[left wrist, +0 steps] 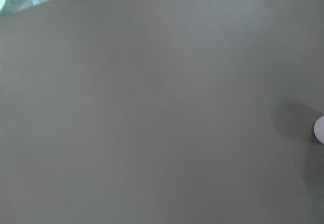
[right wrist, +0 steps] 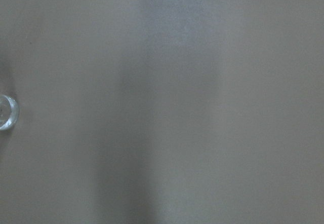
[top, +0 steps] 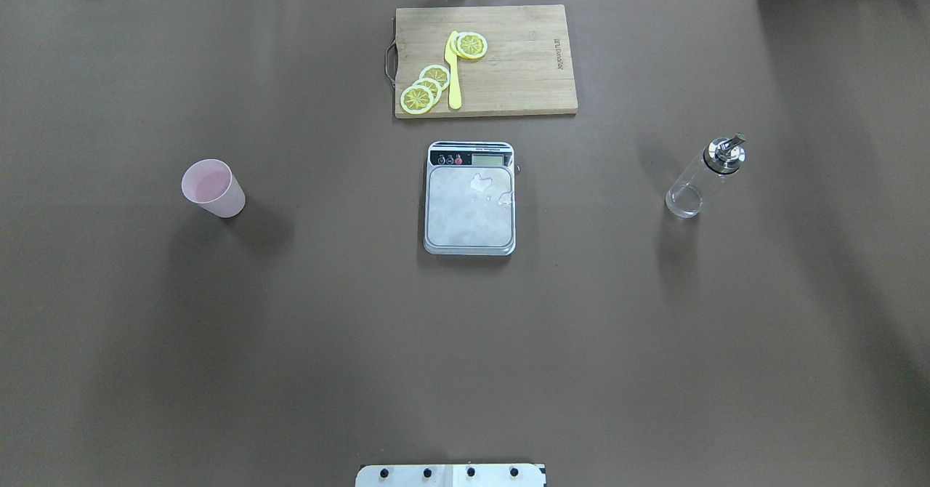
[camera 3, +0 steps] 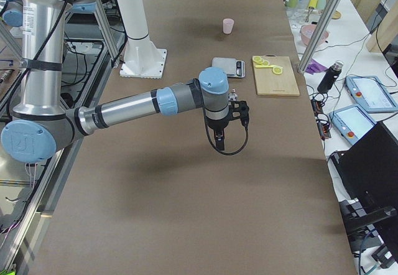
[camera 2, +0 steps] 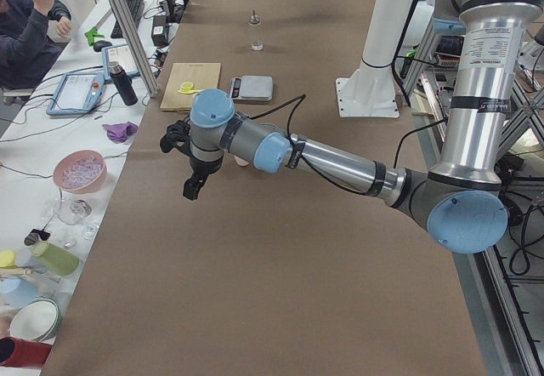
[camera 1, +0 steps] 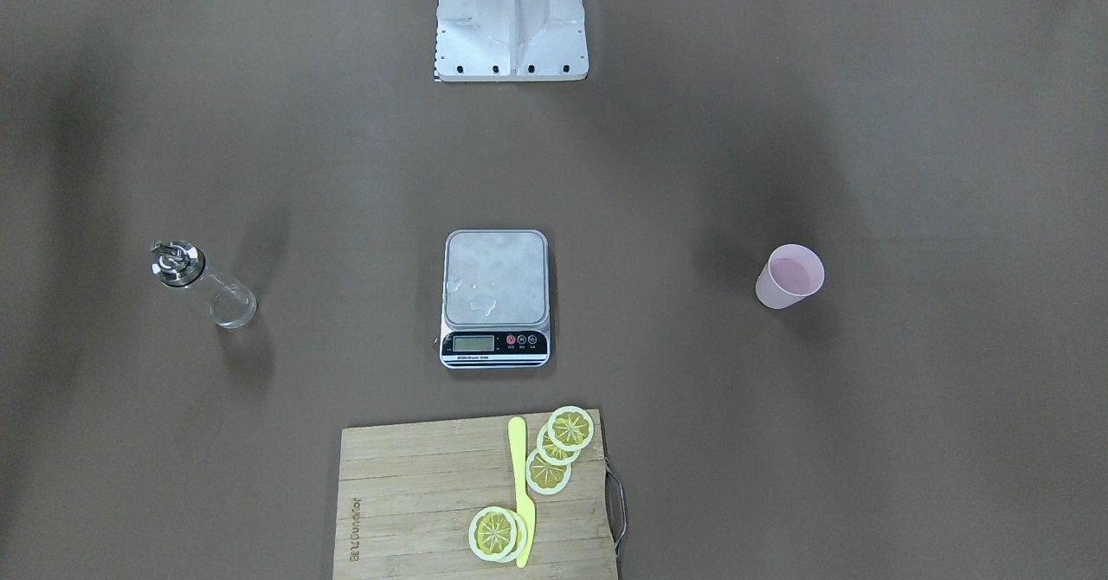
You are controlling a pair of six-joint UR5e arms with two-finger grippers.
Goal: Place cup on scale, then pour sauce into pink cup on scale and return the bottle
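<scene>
Overhead, left to right: pink cup (top: 213, 188) upright on bench (top: 305, 341), well apart from scale (top: 470, 211) at centre (droplets on platform). Glass bottle (top: 699, 179) upright at right. Cutting board (top: 523, 73) with lemon slices (top: 425, 89) beyond scale. Left pincer (camera 2: 192, 190) and right pincer (camera 3: 219, 144) hang above bench; apart or together, cannot tell.

Quick count on my worktop (top: 465, 341): one cup (top: 213, 188), one scale (top: 470, 207), one bottle (top: 701, 179), one board (top: 523, 65), one knife (top: 454, 73), five lemon slices (top: 417, 99).
</scene>
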